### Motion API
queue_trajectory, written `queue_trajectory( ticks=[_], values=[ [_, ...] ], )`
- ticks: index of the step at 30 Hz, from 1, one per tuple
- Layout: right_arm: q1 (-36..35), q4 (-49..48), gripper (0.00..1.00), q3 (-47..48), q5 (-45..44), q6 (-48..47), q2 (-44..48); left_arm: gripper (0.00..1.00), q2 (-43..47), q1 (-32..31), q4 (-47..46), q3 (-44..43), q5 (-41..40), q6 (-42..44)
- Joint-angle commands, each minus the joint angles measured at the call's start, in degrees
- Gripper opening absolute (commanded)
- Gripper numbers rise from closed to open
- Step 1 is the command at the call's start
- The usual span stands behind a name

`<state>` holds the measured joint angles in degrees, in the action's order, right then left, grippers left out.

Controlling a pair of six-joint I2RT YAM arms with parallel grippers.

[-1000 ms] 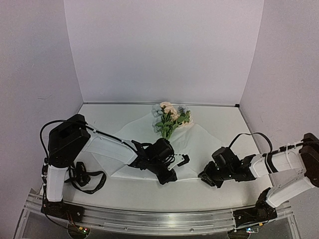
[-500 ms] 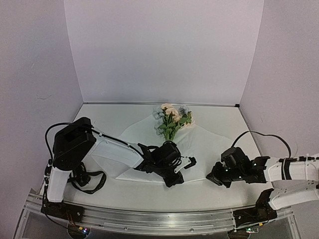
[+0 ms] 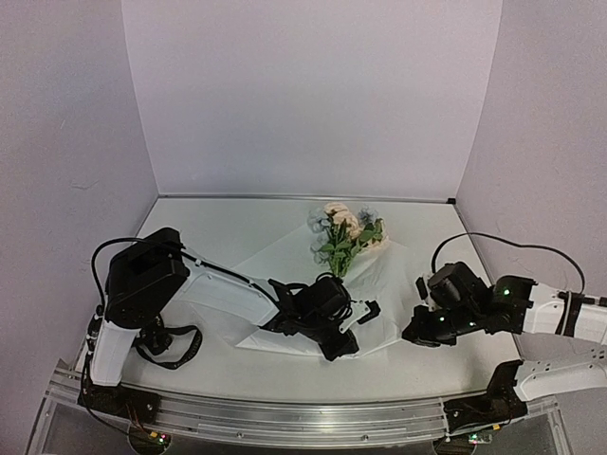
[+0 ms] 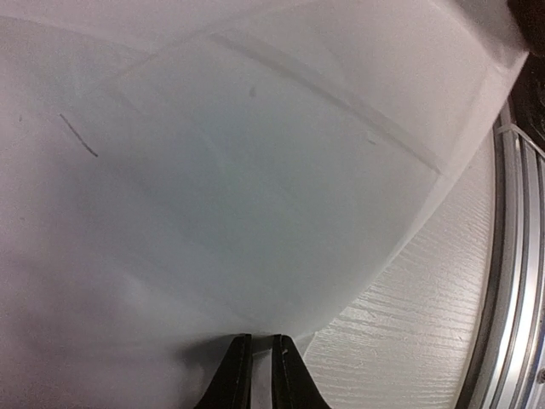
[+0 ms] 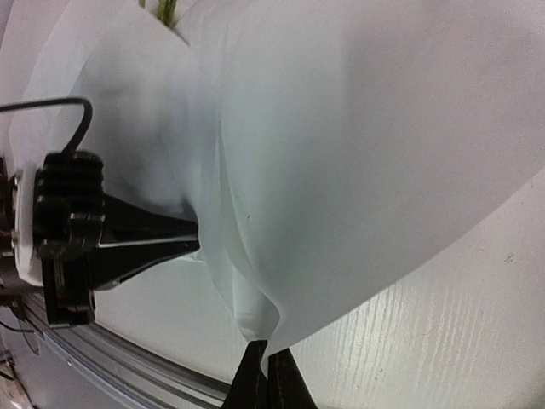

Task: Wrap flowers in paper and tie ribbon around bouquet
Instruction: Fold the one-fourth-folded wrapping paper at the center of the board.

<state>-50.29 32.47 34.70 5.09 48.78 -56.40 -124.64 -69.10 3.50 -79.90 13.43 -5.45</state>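
The flowers (image 3: 346, 235), peach and pale blue blooms on green stems, lie on the white paper (image 3: 285, 270) at mid-table. My left gripper (image 3: 353, 330) is at the paper's near edge, with its fingertips (image 4: 238, 354) nearly together and the paper (image 4: 238, 187) pinched between them. My right gripper (image 3: 415, 334) is shut on a folded corner of the paper (image 5: 358, 153), lifting the right side into a fold. A bit of green stem (image 5: 166, 8) shows at the top of the right wrist view. A black loop (image 3: 169, 343) lies by the left arm's base; I cannot tell whether it is the ribbon or a cable.
The left gripper's body (image 5: 77, 230) shows close by in the right wrist view. The metal rail (image 4: 511, 256) runs along the table's near edge. Bare white table (image 5: 451, 341) lies under the lifted paper. Walls close the back and both sides.
The right gripper shut on the paper's right corner and pulled it right and up. Paper and flowers slid to the right. The left gripper followed rightward, still holding the near edge.
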Motion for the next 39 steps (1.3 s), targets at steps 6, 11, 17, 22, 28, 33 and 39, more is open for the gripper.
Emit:
queue_trajectory(
  ticks=[6,11,17,22,28,33,39],
  values=[
    [-2.2,9.5,0.00,-0.1,-7.6,-4.1,0.5,0.15,4.3,0.3,-3.2,0.5,-0.8,-0.4],
    [-2.2,7.3,0.00,-4.4,-10.9,-3.1,3.2,0.17,2.8,0.3,-1.5,-3.6,-1.1,5.8],
    [-2.2,3.2,0.00,-7.1,-8.7,-2.6,4.2,0.18,-2.0,0.4,0.3,-10.8,-2.8,16.4],
    [-2.1,2.7,0.00,-7.2,-6.6,-3.0,4.6,0.18,-5.8,0.4,-0.2,-15.4,-2.9,23.6],
    [-2.1,3.6,0.00,-6.6,-5.5,-3.7,5.6,0.14,-10.0,1.2,-1.1,-18.5,-1.9,26.3],
    [-2.2,6.0,0.00,-4.5,-3.7,-4.9,5.4,0.13,-12.6,1.4,-1.5,-20.8,-1.8,26.6],
    [-2.1,7.9,0.00,-1.7,-3.7,-7.2,5.6,0.13,-12.5,1.7,-1.5,-20.1,-1.0,25.6]
  ],
)
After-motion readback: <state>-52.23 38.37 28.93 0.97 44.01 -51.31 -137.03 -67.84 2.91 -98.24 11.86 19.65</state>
